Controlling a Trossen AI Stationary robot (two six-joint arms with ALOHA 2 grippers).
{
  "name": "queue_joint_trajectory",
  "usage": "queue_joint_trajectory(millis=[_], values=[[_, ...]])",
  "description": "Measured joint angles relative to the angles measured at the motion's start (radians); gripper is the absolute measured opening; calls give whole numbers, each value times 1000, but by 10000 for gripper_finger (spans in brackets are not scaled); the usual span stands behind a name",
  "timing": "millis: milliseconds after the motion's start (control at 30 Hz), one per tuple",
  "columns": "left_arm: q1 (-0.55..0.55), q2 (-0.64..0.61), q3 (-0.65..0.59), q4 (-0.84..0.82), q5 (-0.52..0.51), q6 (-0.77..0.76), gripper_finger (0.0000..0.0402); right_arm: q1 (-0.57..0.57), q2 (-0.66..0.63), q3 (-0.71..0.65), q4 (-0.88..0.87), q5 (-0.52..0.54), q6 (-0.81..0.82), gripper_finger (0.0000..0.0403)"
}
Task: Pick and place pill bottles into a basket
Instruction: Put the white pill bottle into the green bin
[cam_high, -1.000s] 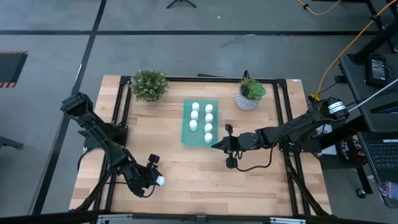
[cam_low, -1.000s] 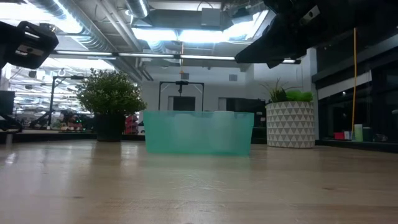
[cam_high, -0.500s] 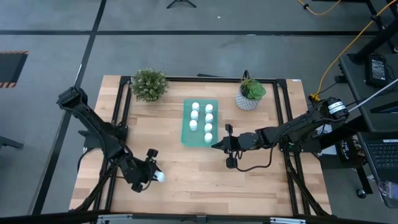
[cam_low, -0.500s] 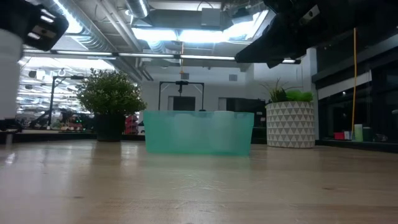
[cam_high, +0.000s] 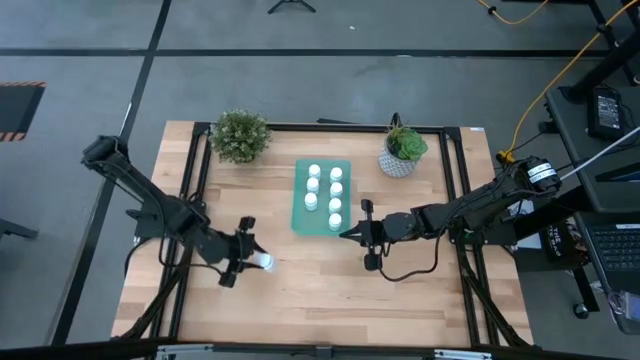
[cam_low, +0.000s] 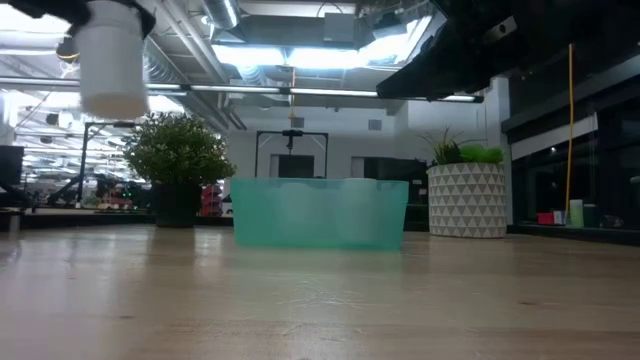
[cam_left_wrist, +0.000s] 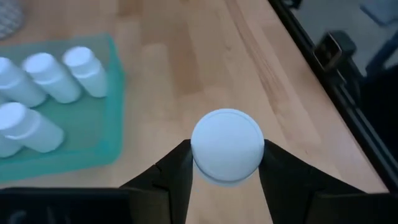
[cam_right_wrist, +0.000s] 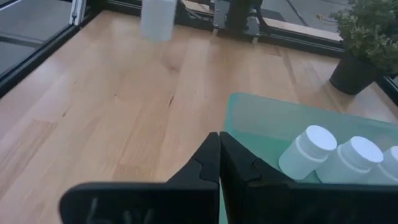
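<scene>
above table, left pincer (cam_high: 250, 263) gripping bottle (cam_high: 263, 263)

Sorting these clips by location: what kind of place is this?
Probably an open robotics lab or workshop: a wooden table in a black frame, exposed ceiling ducts with strip lights, and yellow cables on a concrete floor.

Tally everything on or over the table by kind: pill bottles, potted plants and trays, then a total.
Pill bottles: 8 (7 in the teal tray, 1 held by the left claw)
Potted plants: 2
Teal tray: 1
Total: 11
</scene>
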Motion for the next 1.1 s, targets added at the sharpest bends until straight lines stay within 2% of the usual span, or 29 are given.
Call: queue_joint_trajectory(millis=[300,467,700,1100], values=[[145,-27,0,6,-54,47,151,0,0,0,-1,0,-1,0],[233,21,0,35,-44,170,151,0,0,0,2,0,1,0],[380,91,0,225,142,361,155,-5,0,0,7,0,-1,0],[556,219,58,245,286,378,150,-8,0,0,2,0,-5,0]])
